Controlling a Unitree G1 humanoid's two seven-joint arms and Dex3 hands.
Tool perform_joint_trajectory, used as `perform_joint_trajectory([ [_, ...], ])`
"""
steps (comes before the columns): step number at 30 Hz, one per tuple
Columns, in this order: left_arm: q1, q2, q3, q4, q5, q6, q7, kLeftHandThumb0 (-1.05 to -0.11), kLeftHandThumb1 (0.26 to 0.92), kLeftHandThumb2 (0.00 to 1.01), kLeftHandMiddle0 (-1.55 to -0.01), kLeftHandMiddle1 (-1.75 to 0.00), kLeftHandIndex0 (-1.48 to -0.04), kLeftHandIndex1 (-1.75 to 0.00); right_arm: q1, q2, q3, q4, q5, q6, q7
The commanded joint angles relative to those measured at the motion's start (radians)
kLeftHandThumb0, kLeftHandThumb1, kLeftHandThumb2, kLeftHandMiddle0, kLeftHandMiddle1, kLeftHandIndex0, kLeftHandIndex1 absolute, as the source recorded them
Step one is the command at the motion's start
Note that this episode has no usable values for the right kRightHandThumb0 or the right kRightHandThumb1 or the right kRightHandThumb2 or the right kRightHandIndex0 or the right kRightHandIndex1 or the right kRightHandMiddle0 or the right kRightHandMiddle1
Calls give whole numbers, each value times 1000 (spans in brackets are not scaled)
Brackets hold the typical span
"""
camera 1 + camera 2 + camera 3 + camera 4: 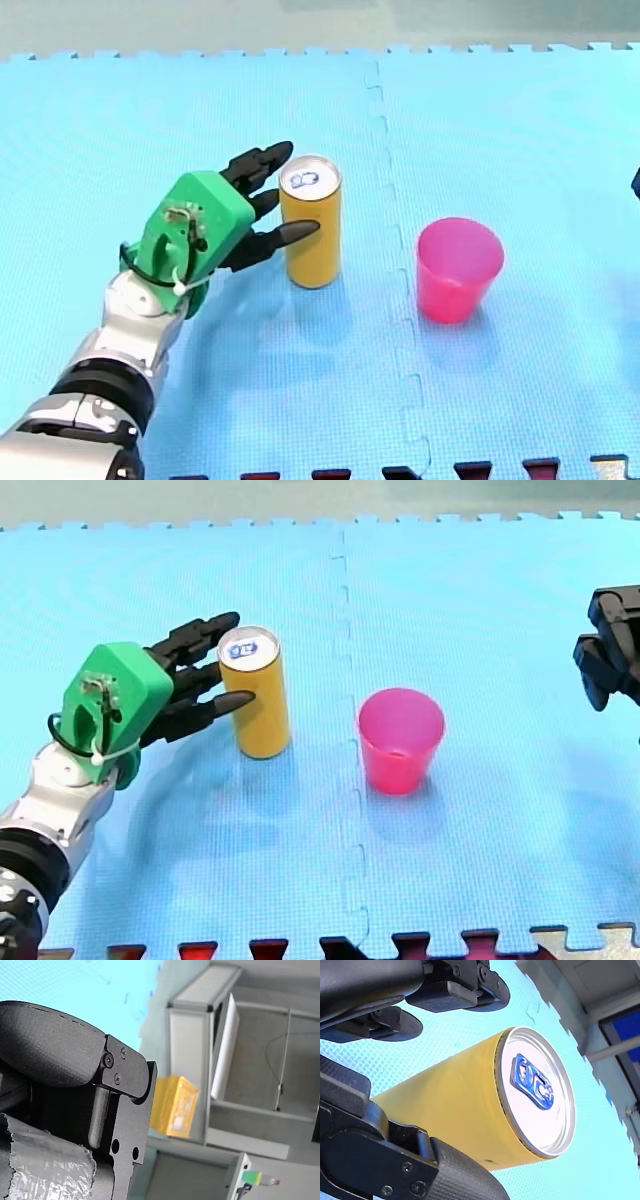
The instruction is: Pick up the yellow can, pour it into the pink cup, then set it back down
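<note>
The yellow can (311, 225) stood upright, the pink cup (458, 270) at its 3 o'clock, the left hand (215, 225) bracketing it from 9 o'clock without gripping, and the right hand (612, 645) farther toward 3 o'clock, its grip impossible to tell.

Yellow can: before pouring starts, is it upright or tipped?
Upright: the yellow can stands on the blue mat, silver lid facing up, left robot hand around it.

Bright even light, perhaps overhead; faint shadows near yellow can (311, 235)
</note>
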Motion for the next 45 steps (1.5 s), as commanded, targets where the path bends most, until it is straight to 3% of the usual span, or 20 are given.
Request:
perform_joint_trajectory([
  [1, -7, 8, 0, 3, 1, 3, -4, -927, 820, 0, -415, -11, -313, -4, 1, -5, -1, -3, 1, -1, 1],
  [14, -6, 24, -22, 1, 30, 14, 8, -922, 823, 1, -425, -6, -313, 0, 3, -5, 2, -3, 0, -2, 4],
  [45, -42, -17, -32, 24, 47, 38, 25, -921, 828, 3, -411, -1, -303, -1, 8, -8, 19, -8, -8, -2, -16],
])
